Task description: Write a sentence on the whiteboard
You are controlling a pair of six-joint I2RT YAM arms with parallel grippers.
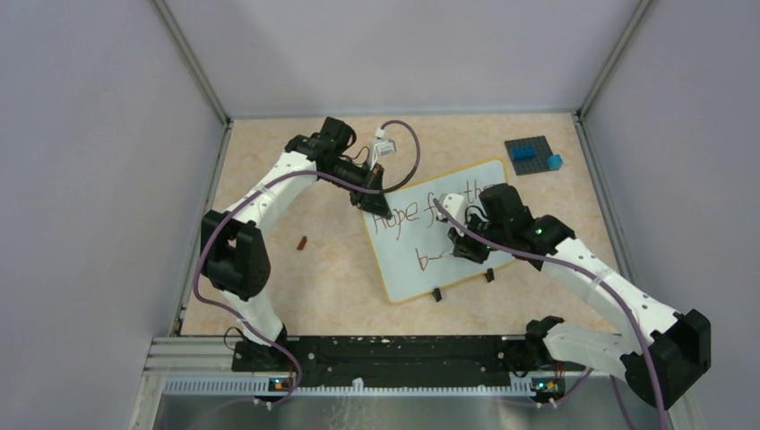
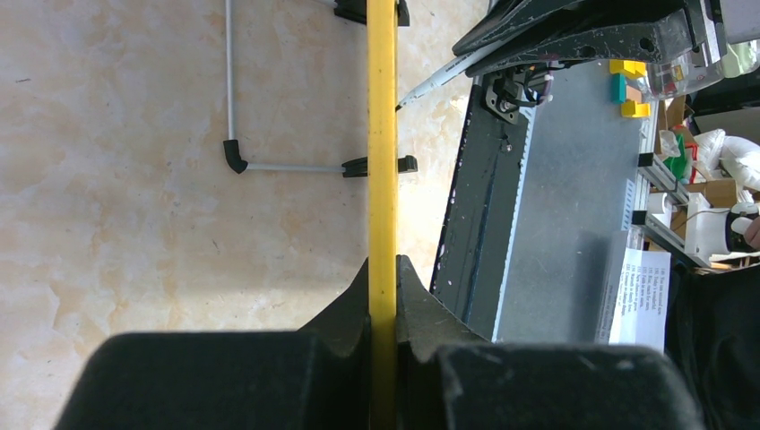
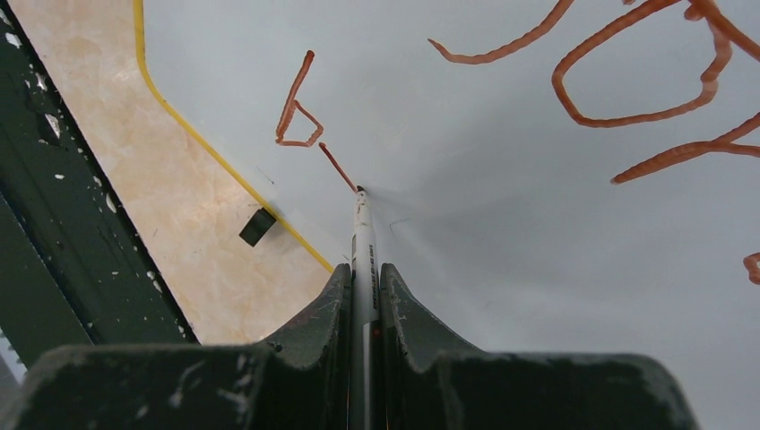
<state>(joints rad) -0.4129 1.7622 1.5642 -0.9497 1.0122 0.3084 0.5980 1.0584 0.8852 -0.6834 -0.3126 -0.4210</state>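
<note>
Whiteboard [image 1: 403, 273] lies slanted at the middle of the counter, somewhat nearer the right edge than the left. The left gripper [image 1: 369, 190] is clamped on its yellow rim [image 2: 382, 134] at the board's far corner, probably to keep it from sliding under the pen strokes. The right gripper [image 1: 462, 246] pinches a marker [image 3: 362, 224], its tip touching the board just past the "b", so the sentence [image 1: 394, 222] looks roughly two-thirds written.
</note>
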